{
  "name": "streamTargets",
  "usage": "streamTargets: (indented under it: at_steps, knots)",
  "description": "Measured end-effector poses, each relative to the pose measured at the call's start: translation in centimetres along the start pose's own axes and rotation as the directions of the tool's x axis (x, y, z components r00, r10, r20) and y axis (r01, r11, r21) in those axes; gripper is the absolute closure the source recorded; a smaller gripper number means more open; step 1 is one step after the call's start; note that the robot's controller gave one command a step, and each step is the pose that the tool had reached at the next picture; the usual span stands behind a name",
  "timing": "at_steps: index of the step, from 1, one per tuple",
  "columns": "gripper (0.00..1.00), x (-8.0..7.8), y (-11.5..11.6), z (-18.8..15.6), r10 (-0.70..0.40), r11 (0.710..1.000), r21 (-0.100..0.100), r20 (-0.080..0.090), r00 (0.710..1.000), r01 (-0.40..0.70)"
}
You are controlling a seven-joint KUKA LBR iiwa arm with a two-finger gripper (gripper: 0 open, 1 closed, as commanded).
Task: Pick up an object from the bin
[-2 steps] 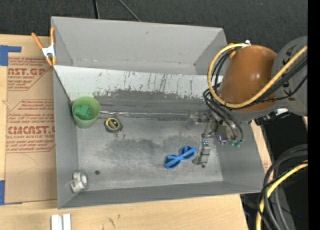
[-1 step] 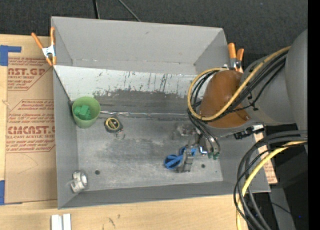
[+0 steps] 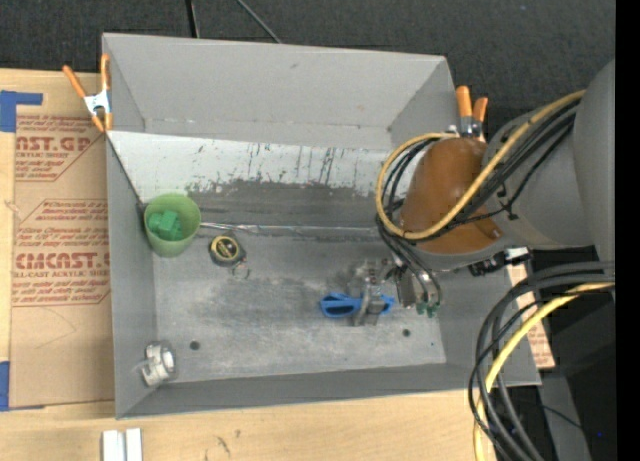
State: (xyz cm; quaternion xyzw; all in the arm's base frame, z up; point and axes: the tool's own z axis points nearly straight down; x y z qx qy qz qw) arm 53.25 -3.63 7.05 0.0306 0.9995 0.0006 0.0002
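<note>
Front left corner of the bin point(image 3: 280, 354): one small silver piece point(image 3: 157, 363), lying well apart from everything else. Right of centre on the floor: a small flat blue piece point(image 3: 340, 305), lying crosswise. The claw point(image 3: 376, 297) is down at floor level at the right end of this blue piece, at or touching it. How far the claw stands open, and whether it has hold of the blue piece, cannot be told. Farther back, left: a small round ring point(image 3: 225, 248), and just beyond it a green cup point(image 3: 171, 224) against the left wall. The arm's orange cover point(image 3: 445, 194) hangs over the right wall.
</note>
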Motion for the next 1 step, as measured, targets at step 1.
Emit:
streamTargets:
  at_steps: [1]
  knots:
    - [1.00,0.15,-0.53,-15.66,-0.002,1.000,0.000,0.009,1.000,0.002]
